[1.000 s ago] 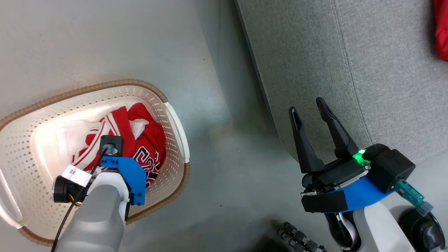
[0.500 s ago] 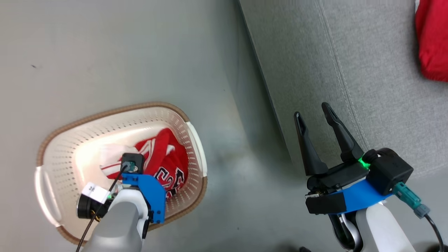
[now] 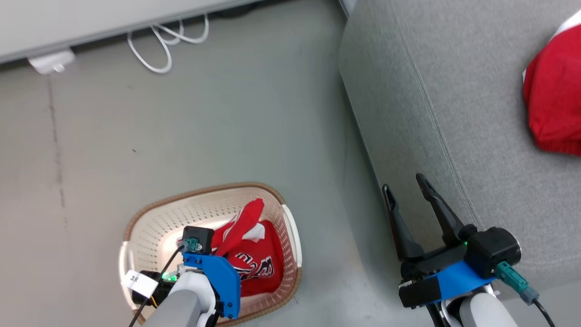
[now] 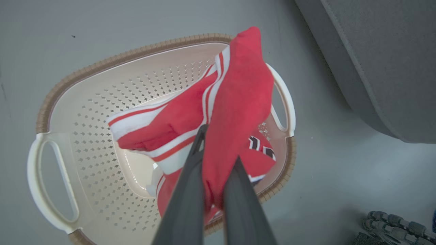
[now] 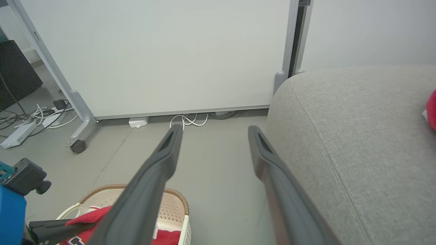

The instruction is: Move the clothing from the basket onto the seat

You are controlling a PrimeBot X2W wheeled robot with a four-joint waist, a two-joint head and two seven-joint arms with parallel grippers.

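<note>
Roughly half the work looks done: a plain red garment (image 3: 553, 109) already lies on the seat (image 3: 454, 91), well apart from everything else, at the right edge of the head view, while the lettered garment (image 4: 235, 102) with its white stripes is not yet out of the basket (image 3: 199, 193). That second piece is bunched and drawn up into a peak over the basket, its lettered lower folds hanging down inside the perforated walls; whether they have cleared the bottom I cannot tell. Remaining, as I judge it, are lifting it free of the rim, carrying it across the strip of grey floor (image 3: 227, 113) between basket and seat, and letting it go on the cushion. The left gripper (image 4: 218, 146) is clamped on the lettered garment, its two dark fingers drawn close together with a thick fold of red cloth pinched between them. Its pale forearm rises from the bottom of the head view with the wrist above the near side of the basket, fingers aimed down into it. The right gripper (image 3: 403, 182) hangs empty with fingers spread wide, pointing forward beside the seat's front edge, near the basket but touching nothing.
</note>
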